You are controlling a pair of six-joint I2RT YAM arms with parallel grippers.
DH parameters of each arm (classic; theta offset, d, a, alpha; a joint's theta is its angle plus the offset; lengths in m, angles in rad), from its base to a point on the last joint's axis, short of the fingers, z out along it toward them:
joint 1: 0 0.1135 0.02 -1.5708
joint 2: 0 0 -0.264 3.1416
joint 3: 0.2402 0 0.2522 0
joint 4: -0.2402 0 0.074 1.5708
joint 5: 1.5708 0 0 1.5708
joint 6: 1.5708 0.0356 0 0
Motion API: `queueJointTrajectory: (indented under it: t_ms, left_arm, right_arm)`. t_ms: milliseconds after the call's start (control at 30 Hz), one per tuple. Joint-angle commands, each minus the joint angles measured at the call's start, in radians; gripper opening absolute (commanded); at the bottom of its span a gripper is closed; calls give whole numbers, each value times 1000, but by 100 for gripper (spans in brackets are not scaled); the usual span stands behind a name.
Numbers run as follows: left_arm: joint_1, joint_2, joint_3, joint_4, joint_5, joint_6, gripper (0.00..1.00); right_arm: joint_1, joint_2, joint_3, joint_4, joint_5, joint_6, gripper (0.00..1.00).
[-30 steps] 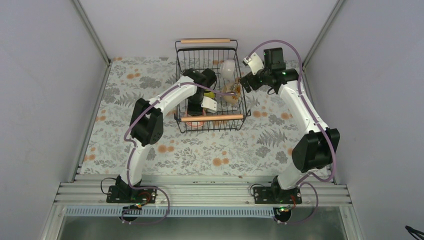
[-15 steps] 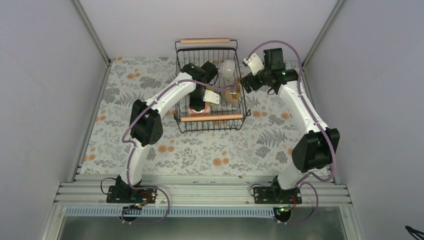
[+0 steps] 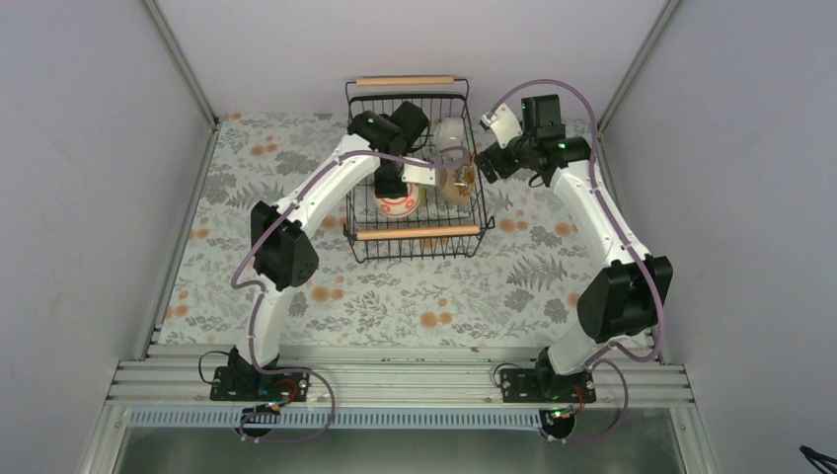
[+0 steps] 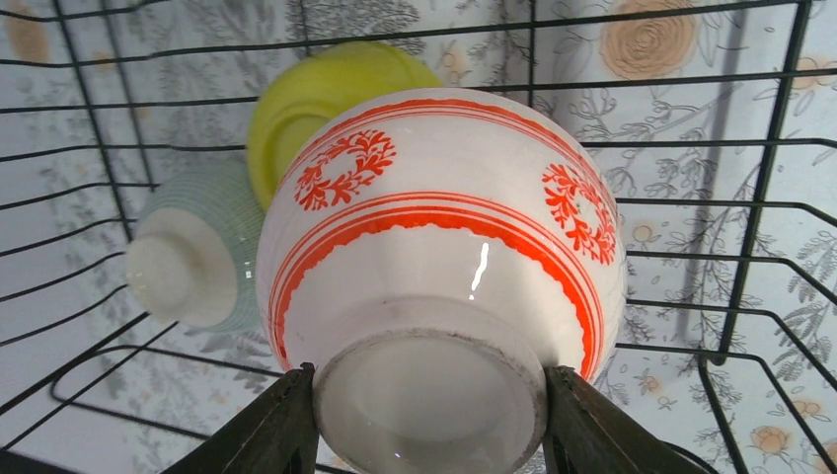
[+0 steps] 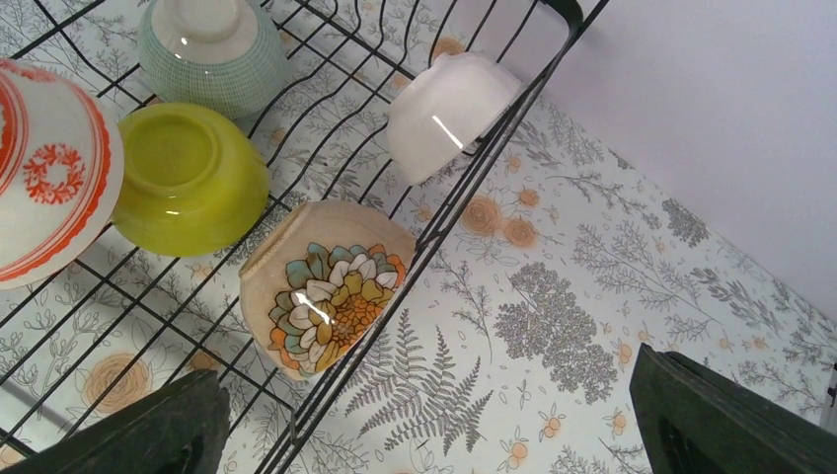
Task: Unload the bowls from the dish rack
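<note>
The dish rack (image 3: 434, 247) stands at the far middle of the table (image 3: 395, 306). All five visible bowls are inside its outline, and none shows on the table, so by my reading unloading has barely begun. The left end effector (image 4: 429, 395) is clamped on the foot of the red-patterned bowl (image 4: 444, 257), which looks raised off the wires. The yellow-green bowl (image 5: 188, 178), teal ribbed bowl (image 5: 212, 49), white bowl (image 5: 449, 109) and floral bowl (image 5: 331, 286) remain. The right end effector (image 5: 434, 425) hovers over the rack's right edge, fingers wide apart and holding nothing.
</note>
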Motion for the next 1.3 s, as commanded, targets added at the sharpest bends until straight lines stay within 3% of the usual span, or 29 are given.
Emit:
queueJointTrajectory:
  t_ms: [0, 500, 1067, 1267]
  left_arm:
    - [8, -42, 78, 8, -42, -29, 8]
    - [81, -69, 223, 51, 15, -78, 7]
    - [229, -281, 81, 256, 142, -170, 7]
    - [231, -311, -27, 297, 239, -186, 7]
  right_arm:
    - [9, -46, -5, 17, -7, 7, 100]
    - [6, -65, -5, 17, -9, 25, 100]
    - [6, -71, -26, 22, -26, 31, 100]
    - [-3, -65, 21, -7, -223, 59, 100]
